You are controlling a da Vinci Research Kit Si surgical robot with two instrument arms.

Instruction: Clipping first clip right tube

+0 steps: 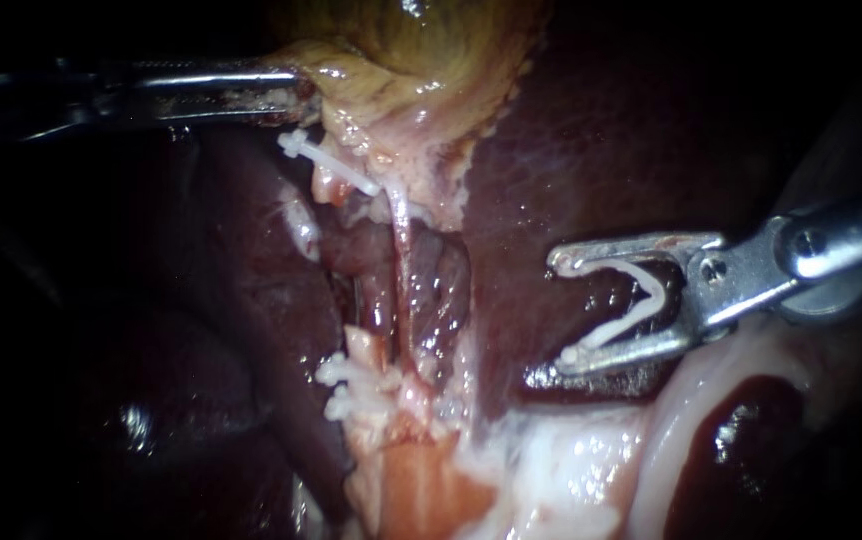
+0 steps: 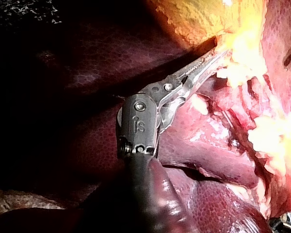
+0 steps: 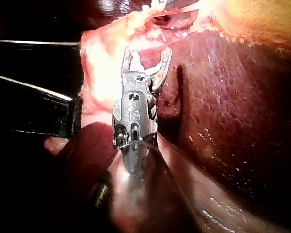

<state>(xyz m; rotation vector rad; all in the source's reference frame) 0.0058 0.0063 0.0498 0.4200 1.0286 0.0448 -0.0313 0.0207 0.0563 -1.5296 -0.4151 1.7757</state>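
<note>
Our right instrument (image 1: 561,310), mid-right, jaws holding an open clip (image 1: 616,332), should straddle the tube (image 1: 403,270) squarely; left instrument's (image 1: 299,90) jaws grip gallbladder (image 1: 421,55).

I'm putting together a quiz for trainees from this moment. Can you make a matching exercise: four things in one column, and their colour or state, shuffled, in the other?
Things:
1. left instrument
2. right instrument
3. gallbladder
4. liver

Colour or state:
A. dark red-brown
B. jaws spread, carrying a white clip
C. yellowish
D. jaws shut on the gallbladder's pale edge

Pairs: 1-D, 2-B, 3-C, 4-A.
</note>
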